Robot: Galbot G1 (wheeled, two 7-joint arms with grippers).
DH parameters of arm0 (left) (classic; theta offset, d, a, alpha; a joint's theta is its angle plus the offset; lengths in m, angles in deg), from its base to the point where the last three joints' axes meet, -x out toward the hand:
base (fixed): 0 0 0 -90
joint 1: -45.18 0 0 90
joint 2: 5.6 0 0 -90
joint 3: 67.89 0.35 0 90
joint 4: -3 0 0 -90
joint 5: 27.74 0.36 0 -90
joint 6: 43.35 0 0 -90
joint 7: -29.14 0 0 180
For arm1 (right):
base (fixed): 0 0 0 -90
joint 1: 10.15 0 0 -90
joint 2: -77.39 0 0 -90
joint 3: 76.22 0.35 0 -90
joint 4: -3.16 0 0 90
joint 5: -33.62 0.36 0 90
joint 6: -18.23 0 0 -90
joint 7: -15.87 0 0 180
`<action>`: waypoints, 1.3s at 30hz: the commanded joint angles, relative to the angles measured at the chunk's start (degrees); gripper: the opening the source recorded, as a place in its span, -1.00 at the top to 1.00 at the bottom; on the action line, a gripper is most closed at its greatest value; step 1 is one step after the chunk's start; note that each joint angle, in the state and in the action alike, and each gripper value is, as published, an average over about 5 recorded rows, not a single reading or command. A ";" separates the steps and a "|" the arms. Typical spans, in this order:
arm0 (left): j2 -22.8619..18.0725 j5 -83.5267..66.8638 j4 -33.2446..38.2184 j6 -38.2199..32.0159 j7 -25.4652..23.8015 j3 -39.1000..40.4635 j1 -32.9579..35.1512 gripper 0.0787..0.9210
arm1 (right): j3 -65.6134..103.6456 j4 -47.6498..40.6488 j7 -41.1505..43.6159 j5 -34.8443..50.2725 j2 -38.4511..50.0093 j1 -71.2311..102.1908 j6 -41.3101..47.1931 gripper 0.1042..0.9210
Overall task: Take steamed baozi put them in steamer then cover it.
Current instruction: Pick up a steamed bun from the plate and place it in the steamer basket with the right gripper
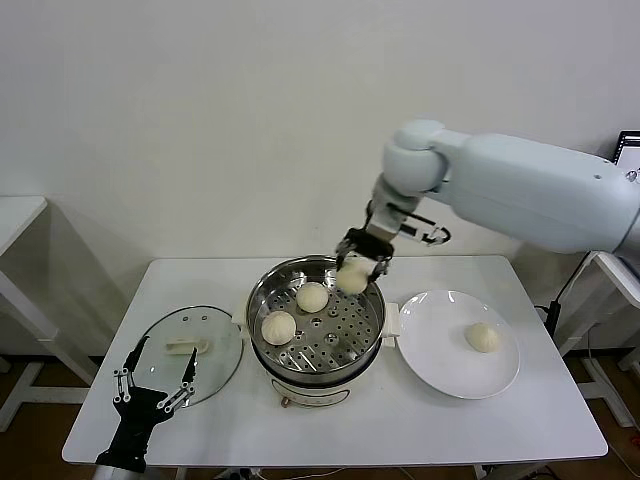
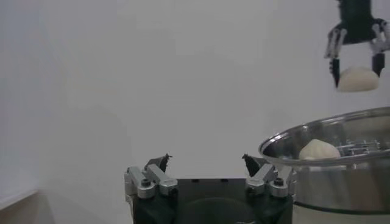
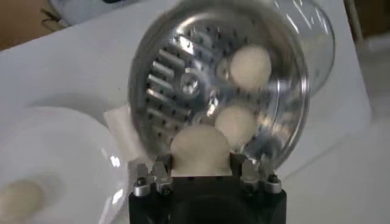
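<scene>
Right gripper (image 1: 354, 262) is clamped on a bun (image 1: 352, 277), hanging just above the far rim of the steamer (image 1: 262, 300), so the bare tray lies straight below and slightly nearer the robot. Two buns (image 1: 312, 296) already sit inside; another waits on the plate (image 1: 440, 375). Left gripper (image 1: 152, 385) hangs spread and empty near the lid (image 1: 215, 345).

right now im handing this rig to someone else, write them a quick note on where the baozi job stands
Right claw: shut on a baozi, held above the steamer's far rim, not yet on the tray.
Left claw: open and empty, near the table's front-left edge, beside the cover.
Done: two baozi lie on the perforated tray.
Left: lower and release the held one, fetch the last baozi from the white plate to the steamer's right, then lift the cover from the table and set it on the steamer.
</scene>
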 commanded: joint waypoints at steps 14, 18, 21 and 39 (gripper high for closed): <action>-0.01 -0.42 -0.20 -0.04 0.30 -0.25 -0.59 -0.77 | -1.75 4.70 1.10 -12.85 -6.10 8.09 -11.40 -0.36; 0.02 -0.59 -0.32 -0.07 0.37 -0.23 -0.84 -0.77 | -1.64 4.36 0.56 -13.97 -6.76 9.08 -11.33 -0.36; 0.05 -0.68 -0.42 -0.13 0.37 -0.29 -0.94 -0.77 | -1.57 4.16 0.31 -14.72 -7.17 9.88 -11.47 -0.37; -0.06 -0.94 -0.96 -0.43 0.37 -0.64 -1.30 -0.77 | 0.60 4.05 0.30 -14.94 -7.75 10.56 -11.35 -0.75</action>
